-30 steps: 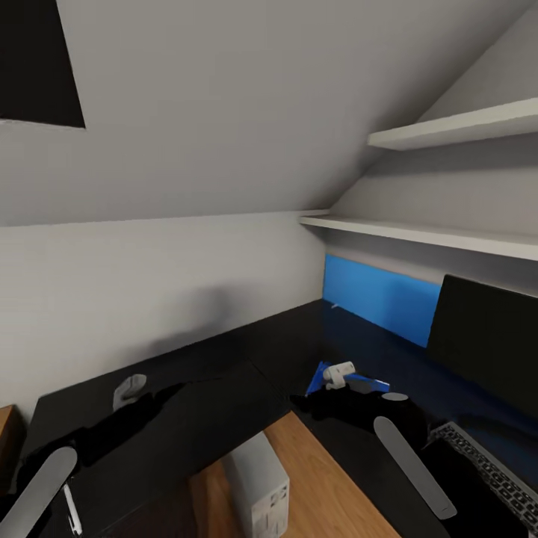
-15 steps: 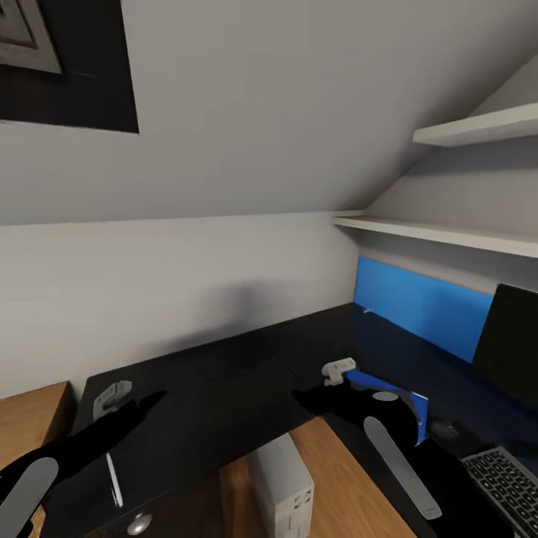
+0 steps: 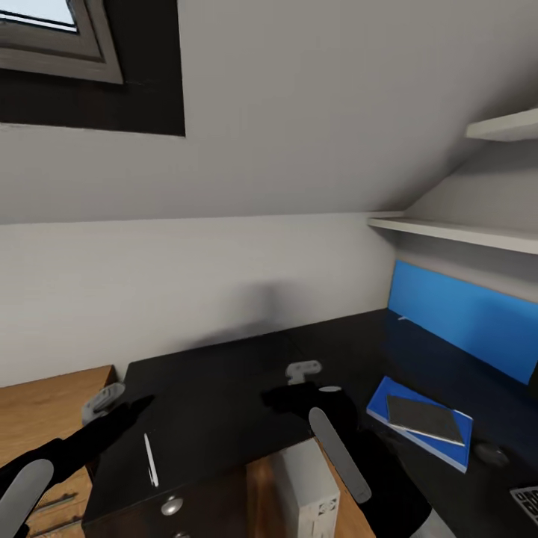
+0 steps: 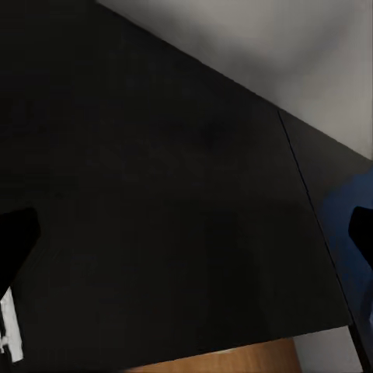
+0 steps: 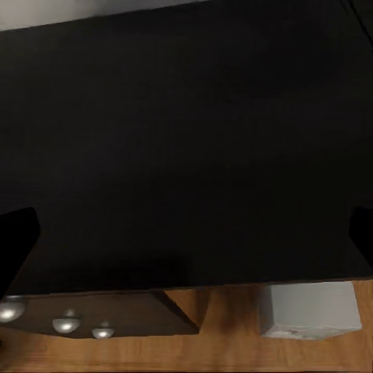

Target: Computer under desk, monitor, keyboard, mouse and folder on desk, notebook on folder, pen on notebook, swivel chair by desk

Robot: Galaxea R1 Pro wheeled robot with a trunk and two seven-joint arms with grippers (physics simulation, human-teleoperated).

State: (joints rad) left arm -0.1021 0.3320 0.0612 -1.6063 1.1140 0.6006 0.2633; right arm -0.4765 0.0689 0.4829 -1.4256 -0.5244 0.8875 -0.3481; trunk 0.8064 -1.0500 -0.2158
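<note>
The blue folder (image 3: 456, 448) lies on the black desk (image 3: 224, 388) at the right, with the grey notebook (image 3: 424, 418) on top of it. A white pen (image 3: 149, 459) rests near the desk's front left edge. The dark mouse (image 3: 491, 453) sits right of the folder, and a keyboard (image 3: 527, 502) corner shows beyond it. The pale computer (image 3: 310, 497) stands under the desk. My left gripper (image 3: 138, 407) hovers open near the pen. My right gripper (image 3: 275, 396) is open over bare desk, left of the folder. The monitor and swivel chair are out of view.
A light-wood drawer unit (image 3: 52, 396) adjoins the desk's left end. Round drawer knobs (image 5: 66, 322) show under the desk front. The blue back panel (image 3: 463, 321) and white shelves (image 3: 456, 233) line the right wall. A sloped ceiling with a window (image 3: 52, 37) hangs overhead.
The camera has turned left, so the monitor slid out on the right and the window came in. My right gripper now stands left of the folder, which shows the notebook on it.
</note>
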